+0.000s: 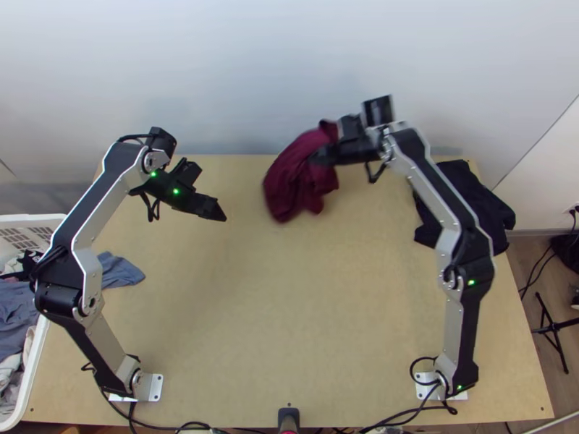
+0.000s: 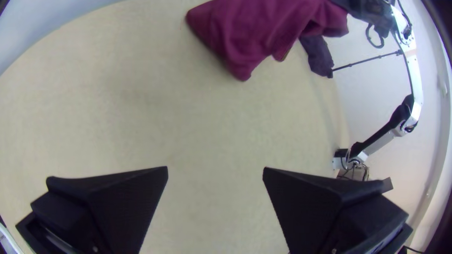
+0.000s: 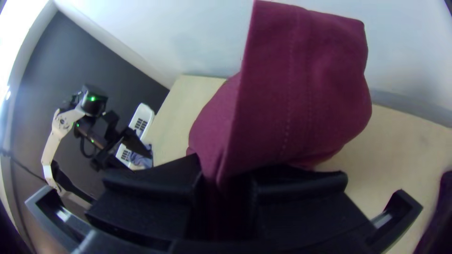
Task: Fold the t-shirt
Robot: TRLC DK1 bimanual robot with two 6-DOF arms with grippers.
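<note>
The maroon t-shirt (image 1: pixel 289 177) hangs bunched over the back middle of the table, held by my right gripper (image 1: pixel 322 155). In the right wrist view the right gripper (image 3: pixel 226 183) is shut on the shirt (image 3: pixel 301 84), with a stitched edge standing up above the fingers; which part it is I cannot tell. My left gripper (image 1: pixel 217 211) is over the table's left back, apart from the cloth. The left wrist view shows this left gripper (image 2: pixel 215 174) wide open with bare table between its fingers, and the shirt (image 2: pixel 263 33) farther off.
A dark cloth (image 1: pixel 470 206) lies bunched at the table's back right. At the left edge stands a white basket (image 1: pixel 32 362) of clothes, with a blue-grey cloth (image 1: pixel 119 270) on the table beside it. A wall (image 1: pixel 275 72) rises behind the table.
</note>
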